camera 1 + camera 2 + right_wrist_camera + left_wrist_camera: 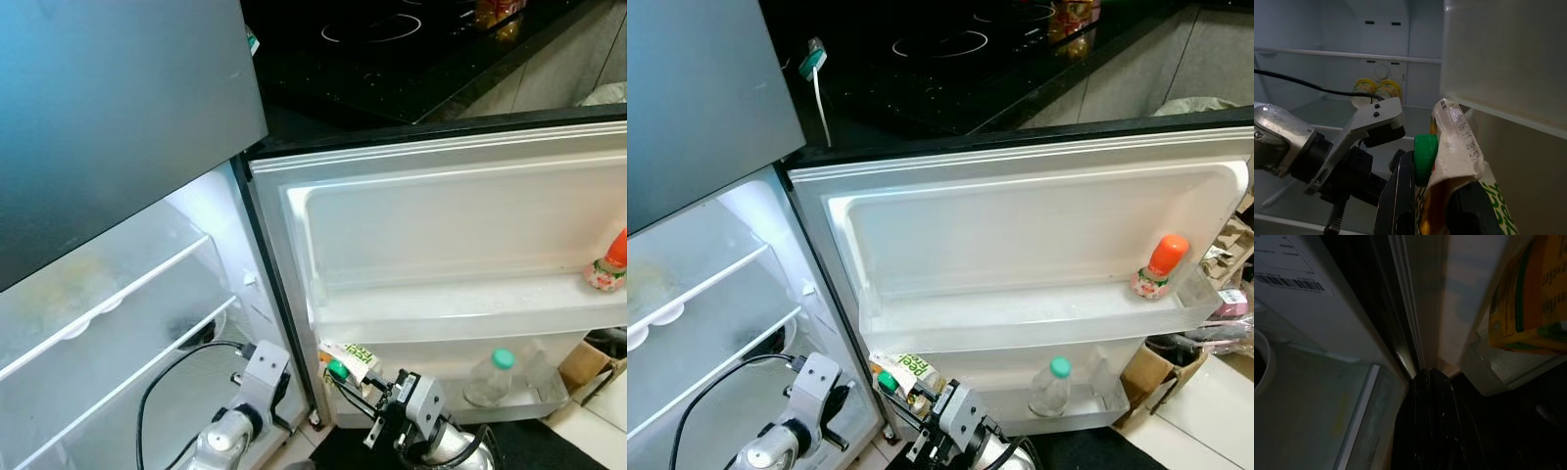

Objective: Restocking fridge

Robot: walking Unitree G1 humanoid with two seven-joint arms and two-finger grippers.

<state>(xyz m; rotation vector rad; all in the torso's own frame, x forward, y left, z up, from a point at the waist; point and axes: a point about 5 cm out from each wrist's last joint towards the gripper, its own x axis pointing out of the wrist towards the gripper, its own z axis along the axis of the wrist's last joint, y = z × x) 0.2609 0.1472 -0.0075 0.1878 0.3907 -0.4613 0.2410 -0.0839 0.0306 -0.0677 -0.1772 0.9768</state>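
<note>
Pinching a green-capped juice carton (1459,161) between its black fingers (1396,196), the right hand (921,397) is held low beside the open fridge door (1038,225), while the left hand (808,397), fingers' state indiscernible, is kept near the glass shelves (118,323).

Carton (1464,186) runs off the bottom edge, label mostly unreadable. Left hand (1427,421) is just a dark blur, can't tell its fingers. Bottle (609,264) on the door shelf (470,308) gets cropped at the right.
</note>
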